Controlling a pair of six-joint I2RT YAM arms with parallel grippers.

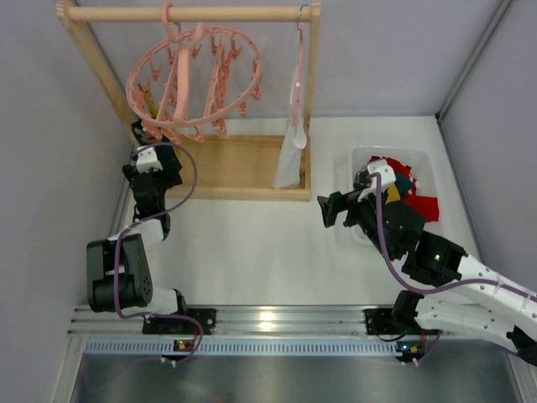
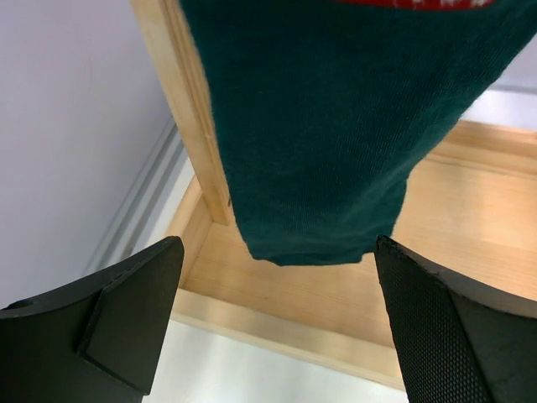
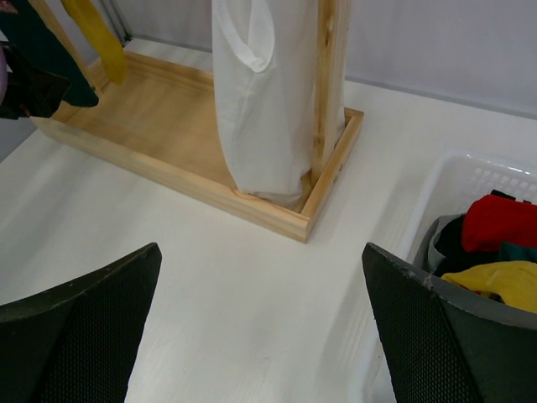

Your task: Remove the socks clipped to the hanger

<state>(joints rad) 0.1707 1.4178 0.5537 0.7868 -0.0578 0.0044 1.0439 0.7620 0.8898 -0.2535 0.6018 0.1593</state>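
The round pink hanger (image 1: 197, 80) hangs from the wooden rack's top bar. A dark teal sock (image 2: 336, 126) hangs from it, its toe just above and between my left gripper's (image 2: 277, 327) open fingers, not touching them. In the top view that gripper (image 1: 144, 134) sits under the ring's left edge, beside a mustard sock (image 1: 149, 101). The mustard sock (image 3: 96, 34) and teal sock (image 3: 42, 50) also show in the right wrist view. My right gripper (image 3: 260, 336) (image 1: 331, 210) is open and empty over the white table, left of the bin.
The wooden rack's base tray (image 1: 243, 191) lies under the hanger. A white cloth (image 3: 252, 101) on a slim pink hanger hangs by the right post. A white bin (image 1: 419, 159) at right holds red (image 3: 503, 220), yellow and teal socks. Walls stand close on the left and right.
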